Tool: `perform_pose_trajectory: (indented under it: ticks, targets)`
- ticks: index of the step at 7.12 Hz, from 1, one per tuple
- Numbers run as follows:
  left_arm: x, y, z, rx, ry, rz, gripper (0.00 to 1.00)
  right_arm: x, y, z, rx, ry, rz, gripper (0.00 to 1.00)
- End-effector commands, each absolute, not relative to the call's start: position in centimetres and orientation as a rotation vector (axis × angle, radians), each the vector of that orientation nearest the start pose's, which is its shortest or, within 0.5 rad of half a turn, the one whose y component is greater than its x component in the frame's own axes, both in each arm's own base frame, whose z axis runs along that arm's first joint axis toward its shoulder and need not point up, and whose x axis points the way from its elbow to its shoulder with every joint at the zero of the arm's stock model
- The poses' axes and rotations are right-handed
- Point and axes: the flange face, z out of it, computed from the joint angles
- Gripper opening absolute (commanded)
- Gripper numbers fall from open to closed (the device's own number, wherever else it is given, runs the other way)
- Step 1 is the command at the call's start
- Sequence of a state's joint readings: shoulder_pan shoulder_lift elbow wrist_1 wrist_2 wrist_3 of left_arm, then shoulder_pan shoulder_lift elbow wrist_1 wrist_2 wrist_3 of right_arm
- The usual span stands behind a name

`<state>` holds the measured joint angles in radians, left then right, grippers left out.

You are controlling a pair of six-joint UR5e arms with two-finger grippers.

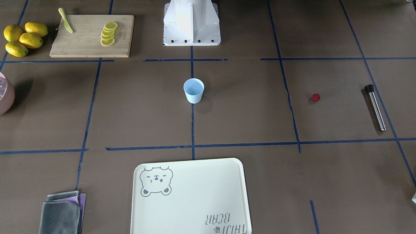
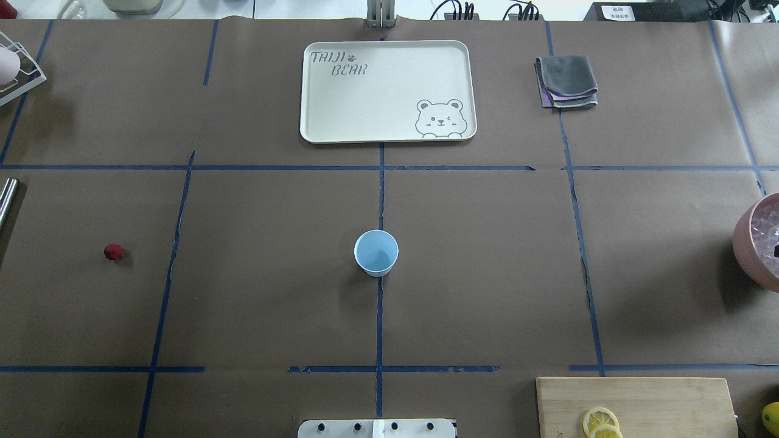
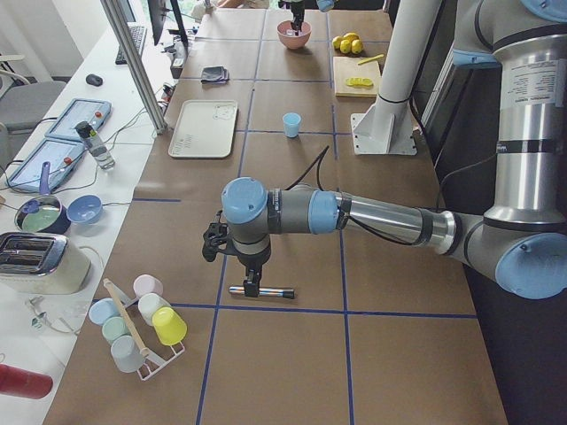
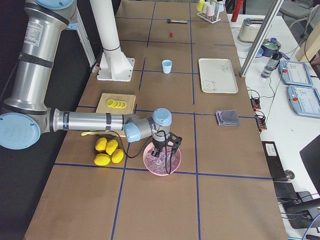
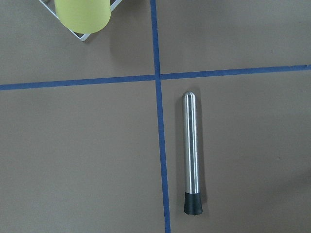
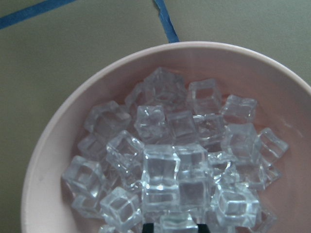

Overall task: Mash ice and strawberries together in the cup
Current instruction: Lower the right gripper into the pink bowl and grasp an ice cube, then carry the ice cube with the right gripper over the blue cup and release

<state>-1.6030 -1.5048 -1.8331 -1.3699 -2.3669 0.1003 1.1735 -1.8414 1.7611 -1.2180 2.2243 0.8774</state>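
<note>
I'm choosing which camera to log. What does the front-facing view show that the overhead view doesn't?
Only front-facing: the knife, all four lemons and the whole muddler. Only overhead: a wire rack's corner and ice plainly visible in the pink bowl. Both: the cup, the strawberry, the tray, the folded cloths and lemon slices on the cutting board.

The cup (image 1: 193, 91) is light blue, the strawberry (image 1: 315, 97) red, the ice (image 6: 160, 165) clear in a pink bowl (image 6: 58, 145). Blue lines (image 1: 250, 144) cross the brown worktop (image 1: 247, 107).

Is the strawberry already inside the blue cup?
No, the strawberry lies on the table, well apart from the cup, whose inside looks empty.
</note>
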Motion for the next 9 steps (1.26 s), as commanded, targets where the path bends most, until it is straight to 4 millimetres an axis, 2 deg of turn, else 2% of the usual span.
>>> perform_pose_trajectory:
  ticks: [1, 2, 4, 5, 6, 7, 8, 9]
  targets:
    - [-7.7, -44.9, 57.9, 0.050, 0.795, 0.063, 1.00, -8.6, -39.3, 65.1, -0.170, -0.682, 0.370, 0.12]
    - [-7.7, -44.9, 57.7, 0.053, 0.794, 0.063, 1.00, -8.6, -39.4, 63.8, -0.150, -0.696, 0.363, 0.03]
    - [-7.7, -44.9, 57.6, 0.055, 0.794, 0.064, 1.00, -9.0, -39.7, 54.1, -0.054, -0.800, 0.397, 0.03]
    - [-7.7, -44.9, 57.6, 0.055, 0.794, 0.064, 1.00, -11.1, -39.7, 49.6, -0.034, -0.854, 0.383, 0.04]
    - [-7.7, -44.9, 57.6, 0.055, 0.794, 0.064, 1.00, -15.7, -40.9, 44.3, -0.058, -0.928, 0.410, 0.04]
    - [-7.7, -44.9, 57.6, 0.055, 0.794, 0.064, 1.00, -21.3, -41.9, 38.7, -0.106, -1.002, 0.455, 0.04]
    - [-7.7, -44.9, 57.7, 0.053, 0.794, 0.063, 1.00, -25.6, -42.2, 33.7, -0.147, -1.067, 0.485, 0.04]
    - [-7.7, -44.9, 57.7, 0.053, 0.794, 0.063, 1.00, -30.2, -41.2, 29.6, -0.177, -1.113, 0.468, 0.04]
